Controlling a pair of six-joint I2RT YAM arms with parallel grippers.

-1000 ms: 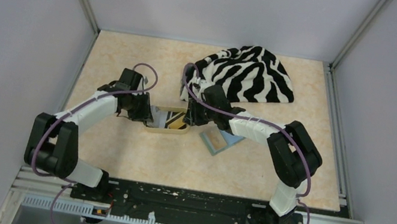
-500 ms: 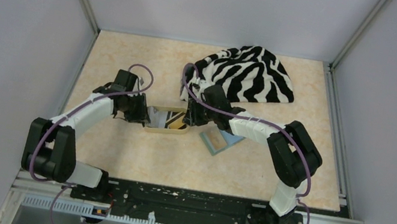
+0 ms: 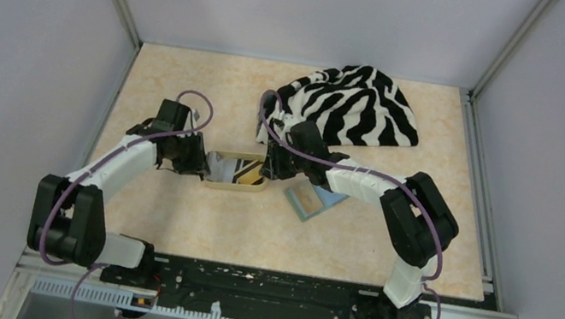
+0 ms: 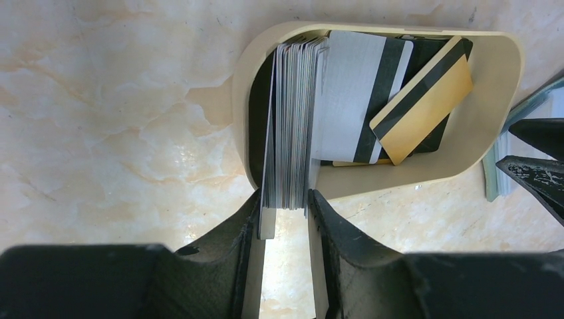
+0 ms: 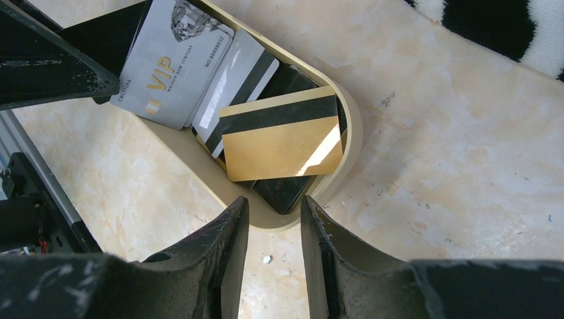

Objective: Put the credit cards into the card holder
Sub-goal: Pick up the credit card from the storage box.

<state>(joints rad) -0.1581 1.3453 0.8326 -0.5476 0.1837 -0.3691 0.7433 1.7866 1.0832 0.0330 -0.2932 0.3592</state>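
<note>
The tabletop [image 3: 165, 218] shows bare surface from its middle to the near edge and along the left edge. A zebra-striped cloth [image 3: 357, 107] lies bunched against the far edge, right of centre. Both arms meet at the middle, over a tan oval tray [image 3: 235, 186].

The card holder [image 3: 308, 202] lies flat just beside the tray's right end, towards the near right corner, partly under the right arm.

The left gripper [image 4: 284, 203] sits at the tray's left end, clamped on a thick stack of credit cards [image 4: 292, 113] standing on edge inside the left wall. More cards lie loose in the tray, a gold card [image 5: 282, 139] on top.

The right gripper [image 5: 273, 212] hangs over the tray's right rim, its jaws narrowly apart with nothing between them.
</note>
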